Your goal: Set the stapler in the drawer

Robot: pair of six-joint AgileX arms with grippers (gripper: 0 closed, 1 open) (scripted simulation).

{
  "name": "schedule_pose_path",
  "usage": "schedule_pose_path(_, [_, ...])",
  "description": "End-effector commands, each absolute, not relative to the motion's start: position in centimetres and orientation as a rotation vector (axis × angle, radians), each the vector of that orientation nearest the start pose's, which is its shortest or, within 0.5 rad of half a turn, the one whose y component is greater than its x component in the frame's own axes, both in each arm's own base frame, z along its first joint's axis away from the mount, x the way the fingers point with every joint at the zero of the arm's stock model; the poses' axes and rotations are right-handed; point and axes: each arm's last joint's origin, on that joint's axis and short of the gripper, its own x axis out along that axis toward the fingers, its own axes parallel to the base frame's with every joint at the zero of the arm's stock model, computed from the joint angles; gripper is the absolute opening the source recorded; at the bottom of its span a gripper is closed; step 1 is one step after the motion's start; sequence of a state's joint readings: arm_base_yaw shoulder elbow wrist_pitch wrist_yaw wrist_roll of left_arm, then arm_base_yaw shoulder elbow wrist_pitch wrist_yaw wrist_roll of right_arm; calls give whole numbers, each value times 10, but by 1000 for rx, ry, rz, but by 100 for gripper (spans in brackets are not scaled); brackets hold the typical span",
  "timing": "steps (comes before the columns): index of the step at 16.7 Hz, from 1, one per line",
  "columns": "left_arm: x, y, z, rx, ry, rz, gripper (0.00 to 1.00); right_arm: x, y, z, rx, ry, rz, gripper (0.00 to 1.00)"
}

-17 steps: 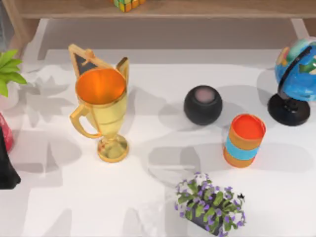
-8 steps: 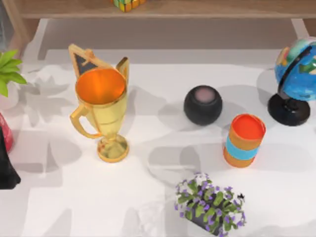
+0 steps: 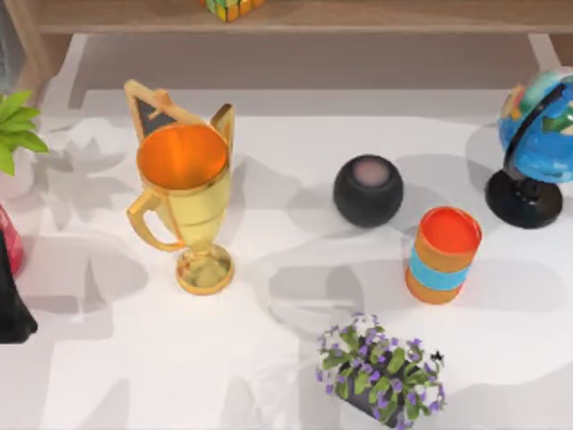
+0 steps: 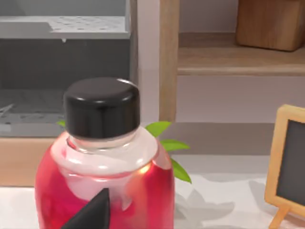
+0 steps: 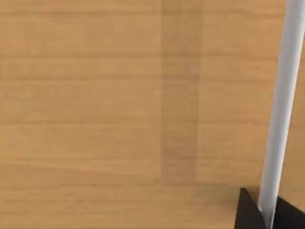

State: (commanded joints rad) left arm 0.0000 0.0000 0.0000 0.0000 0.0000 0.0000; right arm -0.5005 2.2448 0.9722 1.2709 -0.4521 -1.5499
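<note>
The stapler is out of view. My left gripper (image 3: 12, 309) is a black shape at the table's left edge, beside a red bottle (image 3: 11, 240). In the left wrist view one black fingertip (image 4: 93, 213) points at that red bottle (image 4: 102, 181) with its black cap, close in front. Behind the bottle stands a grey boxy unit (image 4: 62, 71); I cannot tell whether it is the drawer. In the right wrist view a black fingertip (image 5: 249, 213) sits close to a wooden panel (image 5: 119, 105) and a white bar (image 5: 281, 109).
On the white table stand a gold trophy (image 3: 183, 202), a black round speaker (image 3: 368, 190), an orange and blue can (image 3: 442, 254), a globe (image 3: 539, 148), a purple flower pot (image 3: 380, 369) and a green plant (image 3: 16, 130). A small chalkboard (image 3: 159, 112) leans behind the trophy.
</note>
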Motion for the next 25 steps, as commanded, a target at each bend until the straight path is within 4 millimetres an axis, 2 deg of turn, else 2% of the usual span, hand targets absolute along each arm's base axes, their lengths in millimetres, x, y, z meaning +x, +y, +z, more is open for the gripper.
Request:
schedule_pose_path(3, [106,-1,160,0,0,0,100,381,-184,87,-1558,25,-7,0])
schedule_pose_path(10, [106,-1,160,0,0,0,100,433,-185,89,-1562,22,-14,0])
schedule_pose_path(15, [106,-1,160,0,0,0,100,435,-184,88,-1560,23,-12,0])
schedule_pose_path(25, [106,-1,160,0,0,0,100,435,-184,88,-1560,23,-12,75])
